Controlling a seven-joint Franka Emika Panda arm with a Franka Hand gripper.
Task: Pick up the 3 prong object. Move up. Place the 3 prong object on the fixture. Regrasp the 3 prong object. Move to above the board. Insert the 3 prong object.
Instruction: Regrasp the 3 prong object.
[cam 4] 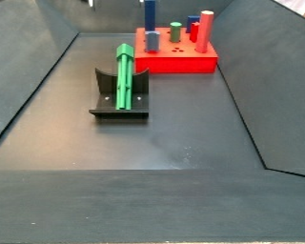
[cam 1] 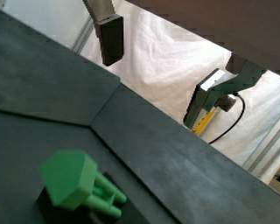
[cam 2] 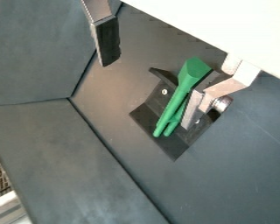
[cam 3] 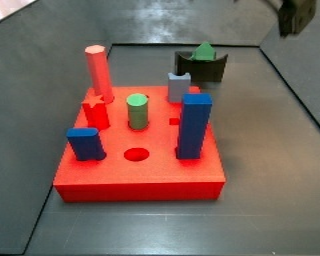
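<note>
1. One green 3 prong object [cam 4: 123,74] lies on the fixture [cam 4: 121,103], leaning along the bracket's upright, with its prongs toward the base plate; both side views show this, though the one facing the board gives only its green top [cam 3: 202,50] above the dark bracket [cam 3: 200,67].
2. The gripper [cam 2: 166,52] hangs above the tabletop [cam 4: 168,143], clear of the piece. In both wrist views its jaws stand apart with nothing between them: one dark-padded finger [cam 2: 106,39] on one side, the silver finger [cam 2: 227,87] on the other.
3. In a wrist view the green piece [cam 2: 178,96] and the fixture [cam 2: 166,118] lie below the gap, nearer the silver finger; whether that finger touches the piece I cannot tell.
4. In a wrist view the piece [cam 1: 78,182] shows end-on, sitting on the dark fixture [cam 1: 49,206], well away from the fingers [cam 1: 109,42].
5. In a side view only a dark part of the gripper [cam 3: 296,15] shows at the upper edge, above and beside the fixture.
6. The red board [cam 3: 143,150] rests on the tabletop near the fixture, apart from it. It carries a red cylinder [cam 3: 95,70], a green cylinder [cam 3: 137,110], a tall blue block [cam 3: 192,124], a short blue block [cam 3: 84,143], a grey-blue peg [cam 3: 178,86] and a red star-shaped peg [cam 3: 95,111].
7. One round hole [cam 3: 136,155] in the board's near side stands open.
</note>
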